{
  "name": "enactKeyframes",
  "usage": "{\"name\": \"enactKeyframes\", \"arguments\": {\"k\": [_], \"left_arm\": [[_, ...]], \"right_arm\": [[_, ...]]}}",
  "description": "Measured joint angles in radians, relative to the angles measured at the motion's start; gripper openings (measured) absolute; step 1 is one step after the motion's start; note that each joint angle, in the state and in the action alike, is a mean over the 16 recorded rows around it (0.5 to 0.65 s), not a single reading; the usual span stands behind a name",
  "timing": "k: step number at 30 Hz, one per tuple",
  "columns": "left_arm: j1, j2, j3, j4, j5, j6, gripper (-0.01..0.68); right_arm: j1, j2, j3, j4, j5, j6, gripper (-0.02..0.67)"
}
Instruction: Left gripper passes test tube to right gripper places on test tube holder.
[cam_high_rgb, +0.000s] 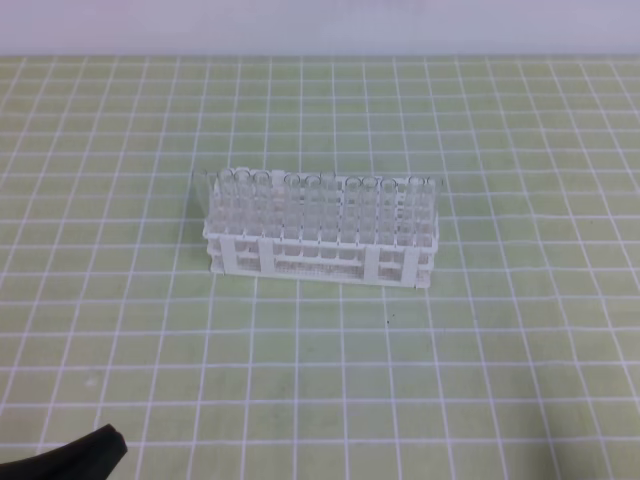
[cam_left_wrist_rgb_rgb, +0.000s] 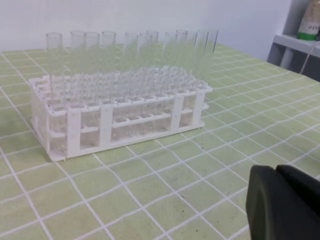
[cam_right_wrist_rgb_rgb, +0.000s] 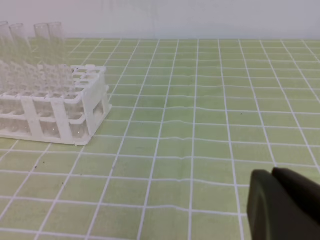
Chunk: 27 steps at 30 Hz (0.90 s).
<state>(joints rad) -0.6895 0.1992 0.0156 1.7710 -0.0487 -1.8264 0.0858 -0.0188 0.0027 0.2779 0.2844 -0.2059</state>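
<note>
One white test tube holder (cam_high_rgb: 320, 252) stands near the middle of the green-and-white gridded worktop (cam_high_rgb: 480, 340) in the exterior high view, its long side facing the camera. A row of clear test tubes (cam_high_rgb: 330, 205) stands upright along its near side, their rims above the lattice. The left pincer's black tip shows at the bottom left corner, well apart from the rack.

Seen from the left wrist camera, the test tube holder (cam_left_wrist_rgb_rgb: 120, 117) sits ahead and to the left, with the test tubes (cam_left_wrist_rgb_rgb: 135, 55) upright along the front and the back square holes unfilled. The left pincer (cam_left_wrist_rgb_rgb: 278, 172) shows at the lower right as two black fingers pressed together, nothing between them, above bare worktop (cam_left_wrist_rgb_rgb: 150, 200). A grey shelf (cam_left_wrist_rgb_rgb: 295, 45) with a bottle on it stands at the upper right.

From the right wrist camera, only the end of the test tube holder (cam_right_wrist_rgb_rgb: 60, 110) is in view at the left, with a few test tubes (cam_right_wrist_rgb_rgb: 47, 50) upright in it. The right pincer (cam_right_wrist_rgb_rgb: 272, 174) sits at the lower right, fingers closed on each other and holding nothing, well apart from the rack.
</note>
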Motion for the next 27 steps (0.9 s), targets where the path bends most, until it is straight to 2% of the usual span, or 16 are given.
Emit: {"name": "enactKeyframes", "arguments": {"k": [11,16,20,27], "left_arm": [[0.002,-0.002,-0.008,-0.013,0.003,0.000,-0.003],[0.036,-0.023,-0.010,-0.015,0.015,-0.003,-0.003],[0.120,-0.062,-0.007,-0.011,0.017,-0.013,-0.003],[0.352,-0.161,-0.002,-0.003,-0.031,-0.031,-0.003]], "right_arm": [[0.000,0.000,0.000,0.001,0.006,-0.002,-0.016],[0.000,0.000,0.000,0.002,0.006,-0.002,-0.016],[0.000,0.000,0.000,0.002,0.006,-0.002,-0.016],[0.000,0.000,0.000,0.002,0.006,-0.002,-0.016]]}}
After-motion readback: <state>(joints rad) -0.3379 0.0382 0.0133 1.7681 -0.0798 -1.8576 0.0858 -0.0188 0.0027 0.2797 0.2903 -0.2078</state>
